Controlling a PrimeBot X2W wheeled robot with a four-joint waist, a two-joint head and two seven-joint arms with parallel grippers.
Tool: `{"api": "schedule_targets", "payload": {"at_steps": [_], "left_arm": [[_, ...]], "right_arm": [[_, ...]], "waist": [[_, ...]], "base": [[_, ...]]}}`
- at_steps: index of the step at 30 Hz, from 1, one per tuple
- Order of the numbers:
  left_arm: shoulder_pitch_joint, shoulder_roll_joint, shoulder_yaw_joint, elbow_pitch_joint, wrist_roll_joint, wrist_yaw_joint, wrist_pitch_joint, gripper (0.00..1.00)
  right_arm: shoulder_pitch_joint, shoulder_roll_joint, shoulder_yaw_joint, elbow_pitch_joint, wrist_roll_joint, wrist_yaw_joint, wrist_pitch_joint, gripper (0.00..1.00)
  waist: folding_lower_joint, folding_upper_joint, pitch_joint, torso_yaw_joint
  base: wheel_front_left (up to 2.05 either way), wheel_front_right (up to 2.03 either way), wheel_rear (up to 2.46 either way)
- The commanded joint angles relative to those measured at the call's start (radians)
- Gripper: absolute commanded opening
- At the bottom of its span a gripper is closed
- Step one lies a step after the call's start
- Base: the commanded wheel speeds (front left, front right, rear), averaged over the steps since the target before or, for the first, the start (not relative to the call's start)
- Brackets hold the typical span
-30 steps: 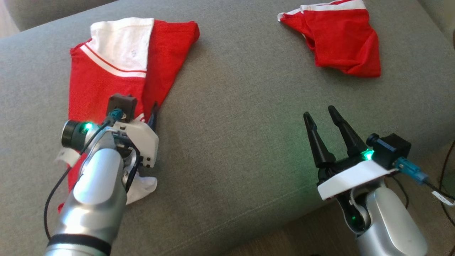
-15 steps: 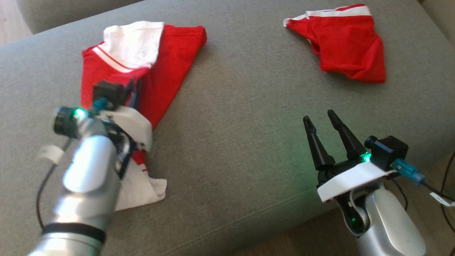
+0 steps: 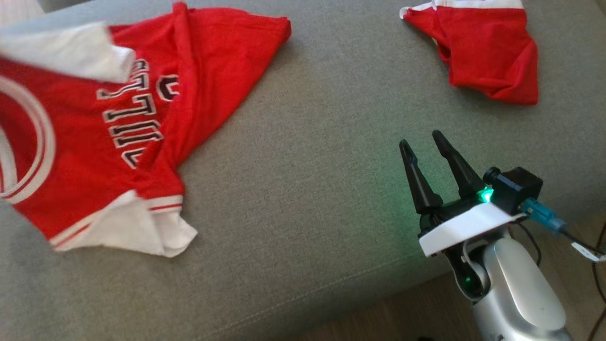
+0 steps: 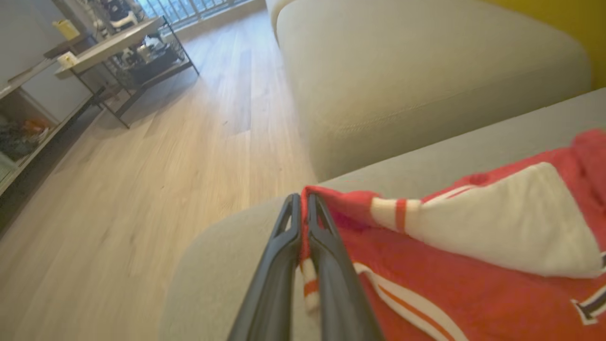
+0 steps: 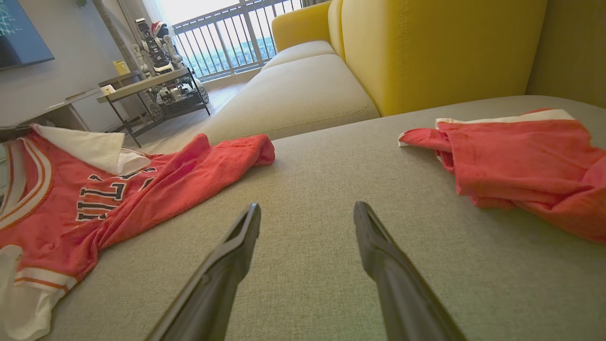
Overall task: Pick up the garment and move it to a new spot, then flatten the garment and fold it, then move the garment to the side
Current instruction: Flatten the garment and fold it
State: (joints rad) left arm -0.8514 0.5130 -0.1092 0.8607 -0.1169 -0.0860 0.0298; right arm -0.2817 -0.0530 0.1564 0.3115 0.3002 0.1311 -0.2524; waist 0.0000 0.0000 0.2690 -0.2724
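Tightly, left claw [image 4: 300, 202] pinches edge of jersey [image 4: 426, 293].

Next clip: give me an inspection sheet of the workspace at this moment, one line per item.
Surface: grey cushion, woven fabric, lying flat.
Job's things: red jersey on the cushion's left side, lettering up, a white part folded over it.
Clutter: red shorts crumpled at the far right, apart from the jersey.
Grippers: left gripper shut on the jersey's striped edge; right gripper open, holding nothing, near the cushion's front edge.
Cables: black cable with a blue plug at the right wrist camera.
Surroundings: yellow sofa back, wooden floor, metal-frame table, balcony railing.
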Motion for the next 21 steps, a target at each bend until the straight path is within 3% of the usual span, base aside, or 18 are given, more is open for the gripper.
{"api": "schedule_targets", "payload": {"at_steps": [1, 2, 4, 5, 10, 16, 21], "left_arm": [[-0.052, 0.064, 0.036, 0.001, 0.009, 0.019, 0.009, 0.0], [-0.052, 0.071, 0.04, 0.028, 0.009, 0.029, 0.016, 0.03], [-0.051, 0.074, 0.048, 0.089, 0.003, 0.051, 0.041, 0.94], [-0.05, 0.068, 0.054, 0.121, -0.006, 0.06, 0.061, 1.0], [-0.047, 0.055, 0.079, 0.204, -0.037, 0.094, 0.039, 1.0], [-0.067, 0.028, 0.073, 0.193, -0.046, 0.088, -0.085, 1.0], [-0.058, -0.033, 0.054, 0.138, -0.063, 0.038, -0.23, 1.0]], "right_arm": [[-0.024, 0.003, 0.021, -0.032, 0.004, 0.0, -0.009, 1.0], [-0.026, 0.003, 0.02, -0.031, 0.004, 0.0, -0.009, 1.0], [-0.031, 0.003, 0.017, -0.029, 0.003, 0.0, -0.009, 1.0], [-0.033, 0.003, 0.015, -0.027, 0.002, 0.0, -0.009, 1.0], [-0.041, 0.003, 0.009, -0.019, -0.003, 0.0, -0.009, 1.0], [-0.037, 0.003, 0.003, -0.011, -0.011, 0.0, -0.009, 1.0], [-0.025, 0.003, -0.024, -0.004, -0.028, 0.0, -0.009, 1.0]], "waist": [[0.0, 0.0, 0.009, -0.002], [0.0, 0.0, 0.012, -0.003], [0.0, 0.0, 0.016, -0.003], [0.0, 0.0, 0.017, -0.002], [0.0, 0.0, 0.008, 0.011], [0.0, 0.0, -0.024, 0.044], [0.0, 0.0, -0.087, 0.104]], "base": [[0.0, 0.0, 0.0], [0.0, 0.0, 0.0], [0.0, 0.0, 0.0], [0.0, 0.0, 0.0], [0.0, 0.0, 0.0], [0.0, 0.0, 0.0], [0.0, 0.0, 0.0]]}}
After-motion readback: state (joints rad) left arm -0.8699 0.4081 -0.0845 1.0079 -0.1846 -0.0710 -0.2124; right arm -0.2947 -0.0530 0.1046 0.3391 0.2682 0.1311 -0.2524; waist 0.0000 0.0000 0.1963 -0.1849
